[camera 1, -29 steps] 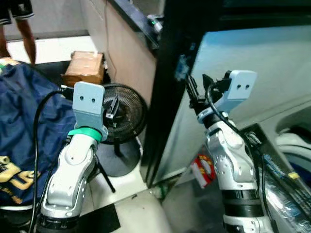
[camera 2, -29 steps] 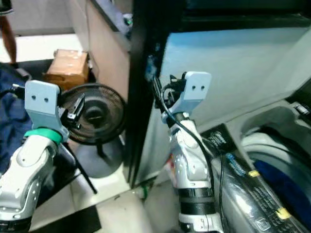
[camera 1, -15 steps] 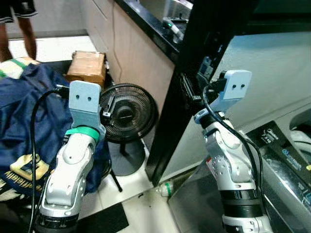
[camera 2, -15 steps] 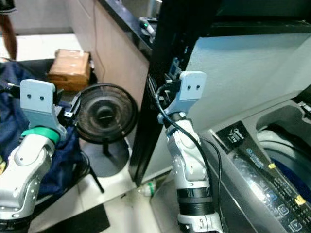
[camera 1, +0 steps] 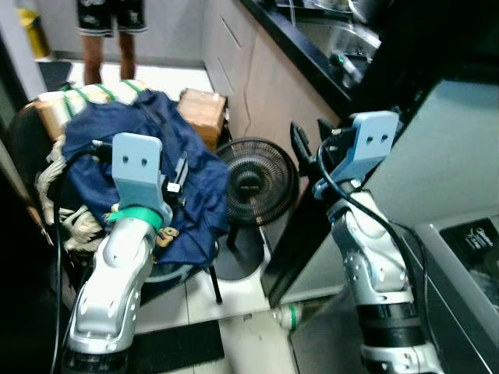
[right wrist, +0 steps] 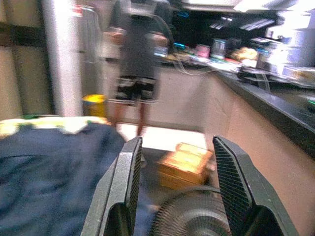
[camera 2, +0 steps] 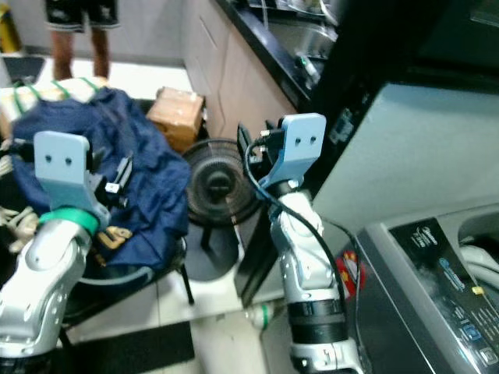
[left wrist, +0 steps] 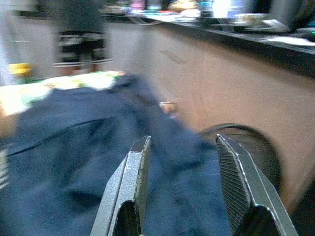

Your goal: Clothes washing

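Turning left has swung the head camera off the washing machine (camera 2: 437, 265), now at the near right edge, and brought the laundry pile into the left of the scene. Both arms are raised, tools empty. The left tool (left wrist: 184, 189) has its ridged black fingers spread, aimed at the navy blue garment (camera 1: 152, 167), soft and crumpled, draped over a chair. The right tool (right wrist: 177, 189) is spread too, facing the round mesh pedestal fan (camera 1: 253, 181) and cardboard box (camera 1: 204, 109) beside the wooden worktop (camera 1: 312, 54). A person (camera 1: 109, 31) stands far left. Reaching the garment probably comes next.
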Robot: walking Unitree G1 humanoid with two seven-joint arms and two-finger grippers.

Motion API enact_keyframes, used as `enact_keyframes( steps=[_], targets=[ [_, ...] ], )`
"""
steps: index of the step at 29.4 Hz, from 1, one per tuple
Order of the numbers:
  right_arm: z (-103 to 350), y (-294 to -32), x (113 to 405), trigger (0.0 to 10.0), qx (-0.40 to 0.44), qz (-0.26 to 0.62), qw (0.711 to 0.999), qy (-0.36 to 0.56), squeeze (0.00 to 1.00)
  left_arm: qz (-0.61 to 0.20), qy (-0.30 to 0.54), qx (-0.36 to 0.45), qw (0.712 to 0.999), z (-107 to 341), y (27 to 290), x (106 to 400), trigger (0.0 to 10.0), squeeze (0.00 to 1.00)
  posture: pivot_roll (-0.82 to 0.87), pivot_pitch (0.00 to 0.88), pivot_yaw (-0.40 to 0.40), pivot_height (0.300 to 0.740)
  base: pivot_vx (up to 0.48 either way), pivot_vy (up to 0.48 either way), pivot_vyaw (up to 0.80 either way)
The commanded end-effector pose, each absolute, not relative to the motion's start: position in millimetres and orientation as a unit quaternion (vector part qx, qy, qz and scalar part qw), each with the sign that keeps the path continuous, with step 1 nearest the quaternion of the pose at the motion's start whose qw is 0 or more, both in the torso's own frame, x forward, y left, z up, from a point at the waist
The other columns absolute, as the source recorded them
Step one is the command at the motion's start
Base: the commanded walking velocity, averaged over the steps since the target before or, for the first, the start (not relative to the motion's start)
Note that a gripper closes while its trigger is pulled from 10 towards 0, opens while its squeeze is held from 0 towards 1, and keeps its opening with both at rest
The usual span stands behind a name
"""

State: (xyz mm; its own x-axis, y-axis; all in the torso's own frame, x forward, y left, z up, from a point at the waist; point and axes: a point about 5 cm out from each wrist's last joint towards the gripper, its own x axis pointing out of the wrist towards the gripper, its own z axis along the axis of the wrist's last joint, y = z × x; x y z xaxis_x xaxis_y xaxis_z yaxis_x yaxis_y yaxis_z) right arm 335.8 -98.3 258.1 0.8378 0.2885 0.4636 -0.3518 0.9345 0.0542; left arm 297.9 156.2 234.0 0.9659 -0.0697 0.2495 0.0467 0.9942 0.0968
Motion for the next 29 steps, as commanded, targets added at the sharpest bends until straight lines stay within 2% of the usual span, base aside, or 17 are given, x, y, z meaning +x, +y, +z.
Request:
enact_keyframes(
  steps=[1, 5, 11, 29],
  targets=[
    [255.6, -105.6, 336.6, 10.0, 0.064, 0.155, 0.959, -0.227, 0.0, -0.038, -0.121, 0.039, 0.991, 232.2, 151.7, 299.1, 10.0, 0.0, 0.05, 0.037, -0.086, 0.74, 0.0, 0.0, 0.8],
    [256.5, -105.4, 337.0, 10.0, 0.067, 0.155, 0.958, -0.23, 0.0, -0.035, -0.123, 0.035, 0.991, 233.8, 152.4, 301.2, 10.0, 0.0, 0.05, 0.036, -0.086, 0.74, 0.0, 0.0, 0.8],
    [257.9, -105.4, 336.6, 10.0, 0.092, 0.159, 0.955, -0.234, 0.0, -0.032, -0.127, 0.03, 0.991, 235.0, 151.8, 302.7, 10.0, 0.0, 0.05, 0.032, -0.088, 0.74, 0.0, 0.0, 0.0],
    [246.3, -103.7, 336.8, 10.0, 0.088, 0.164, 0.96, -0.211, 0.0, -0.026, -0.113, 0.004, 0.993, 223.0, 152.6, 302.4, 10.0, 0.0, 0.06, 0.024, -0.077, 0.74, 0.0, 0.0, 0.0]
  ],
)
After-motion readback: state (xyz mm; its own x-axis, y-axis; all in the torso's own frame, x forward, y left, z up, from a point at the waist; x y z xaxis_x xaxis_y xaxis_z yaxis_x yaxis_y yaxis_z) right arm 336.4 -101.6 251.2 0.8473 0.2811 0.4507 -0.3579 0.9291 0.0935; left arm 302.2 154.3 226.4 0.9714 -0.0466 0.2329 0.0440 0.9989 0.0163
